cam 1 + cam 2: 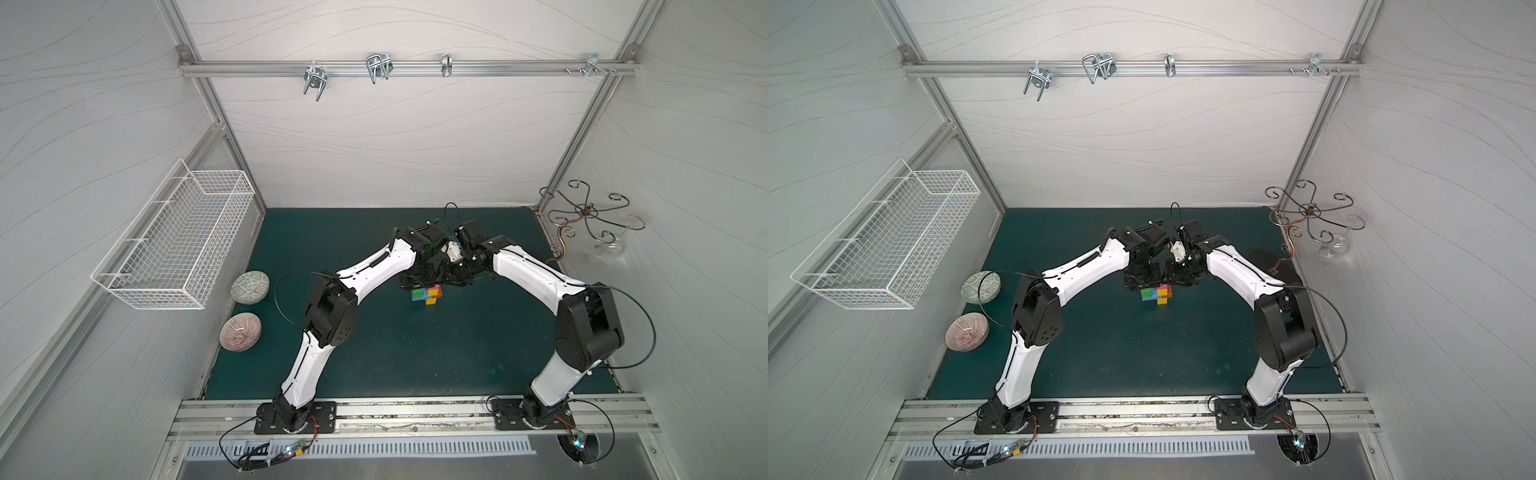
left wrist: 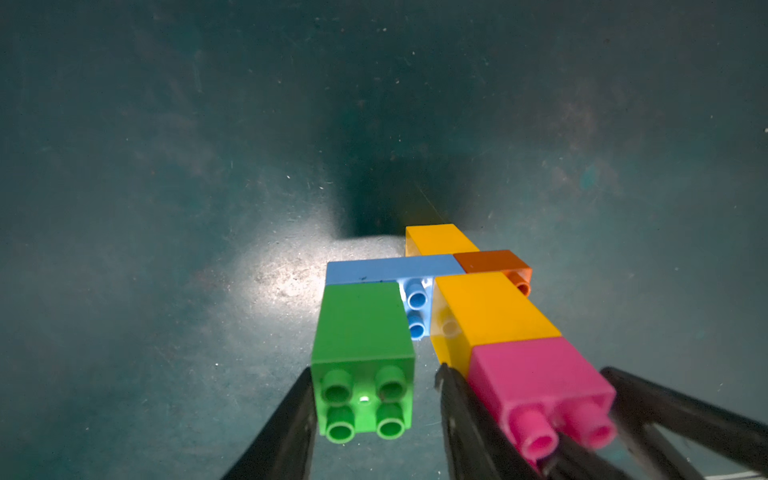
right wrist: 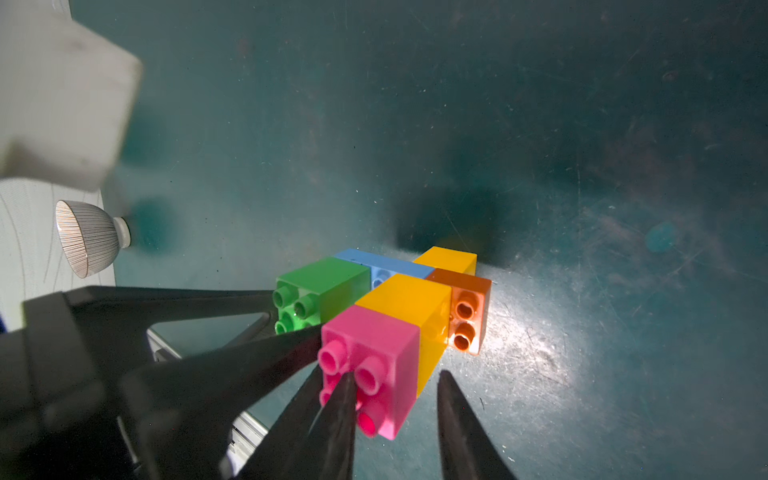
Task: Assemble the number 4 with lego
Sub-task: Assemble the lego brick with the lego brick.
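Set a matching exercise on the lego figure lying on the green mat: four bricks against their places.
Things:
1. green square plastic brick
2. pink square plastic brick
3. orange plastic brick
4. long blue plastic brick

Places:
A. on the stem's side away from the green brick
B. crossbar reaching the stem
C. stem's end, at the right gripper
D. flanked by fingers of the left gripper

Pairs: 1-D, 2-C, 3-A, 4-B.

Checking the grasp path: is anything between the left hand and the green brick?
Nothing visible: the left hand straddles the green brick directly; the right hand is beside it, at the pink brick.
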Tool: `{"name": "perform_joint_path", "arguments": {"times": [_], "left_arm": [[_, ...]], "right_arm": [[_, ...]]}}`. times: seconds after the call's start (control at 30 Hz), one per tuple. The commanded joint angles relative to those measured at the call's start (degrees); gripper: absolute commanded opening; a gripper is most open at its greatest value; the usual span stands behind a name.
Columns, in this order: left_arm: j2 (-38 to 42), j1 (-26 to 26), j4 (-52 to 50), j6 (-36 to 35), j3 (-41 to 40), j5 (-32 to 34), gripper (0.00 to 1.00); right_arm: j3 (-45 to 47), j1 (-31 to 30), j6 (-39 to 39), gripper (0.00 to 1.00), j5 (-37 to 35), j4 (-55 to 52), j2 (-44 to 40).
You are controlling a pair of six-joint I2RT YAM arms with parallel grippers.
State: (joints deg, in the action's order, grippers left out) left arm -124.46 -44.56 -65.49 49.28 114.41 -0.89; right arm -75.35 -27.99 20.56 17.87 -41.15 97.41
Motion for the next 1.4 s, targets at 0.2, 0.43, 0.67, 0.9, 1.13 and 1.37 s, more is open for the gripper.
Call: {"name": "perform_joint_path", "arguments": {"times": [0.2,0.43,0.67,0.9,1.13,1.37], "left_arm": [[3.3,-0.4,-0.3,-0.3,2.8,1.0,0.54],[5.1,-0.1,-1.4,-0.5,2.9,2.5,0.55],[7.9,0.1,-3.3,-0.8,1.7,4.8,0.55],[14.4,0.5,-3.2,-1.2,-3.2,7.4,0.56],[18.9,1.2,-1.7,-0.9,-8.4,8.3,0.56],[21.1,1.5,-0.9,-0.7,-11.9,8.5,0.56]], "right_arm": [[3.6,0.3,-1.2,0.34,-7.6,-9.4,3.2],[3.5,0.3,-1.2,0.35,-7.6,-9.5,3.3],[2.7,0.3,-1.2,0.35,-7.6,-10.0,3.0],[1.2,0.3,-0.9,0.42,-7.1,-10.5,2.8],[-1.8,0.1,-0.8,0.59,-6.5,-10.5,3.0],[-4.8,0.0,-0.4,0.73,-5.7,-10.4,3.0]]}}
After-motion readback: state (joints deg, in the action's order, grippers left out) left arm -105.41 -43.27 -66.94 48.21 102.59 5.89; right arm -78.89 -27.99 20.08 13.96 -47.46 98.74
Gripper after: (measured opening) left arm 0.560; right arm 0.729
